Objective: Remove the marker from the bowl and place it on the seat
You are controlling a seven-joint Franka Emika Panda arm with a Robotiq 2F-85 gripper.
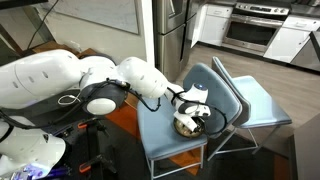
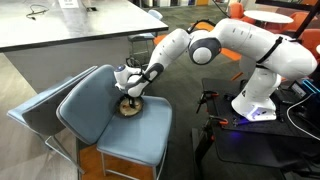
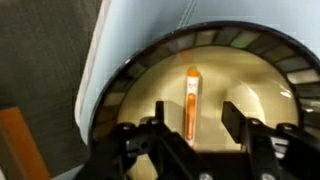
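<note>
The bowl (image 3: 215,60), tan inside with a dark rim, sits on the pale blue-grey seat (image 3: 140,30). An orange marker (image 3: 191,100) lies flat inside it. In the wrist view my gripper (image 3: 192,122) is open, with one finger on each side of the marker and not touching it. In both exterior views the gripper (image 1: 190,112) (image 2: 130,92) hangs straight down over the bowl (image 1: 187,125) (image 2: 128,106) on the seat (image 1: 165,135) (image 2: 135,135). The marker is hidden there.
A second matching blue chair (image 1: 255,105) (image 2: 45,100) stands right behind the first one. A counter (image 2: 80,25) stands at the back. Kitchen cabinets and an oven (image 1: 250,30) are far off. The seat's front half is bare.
</note>
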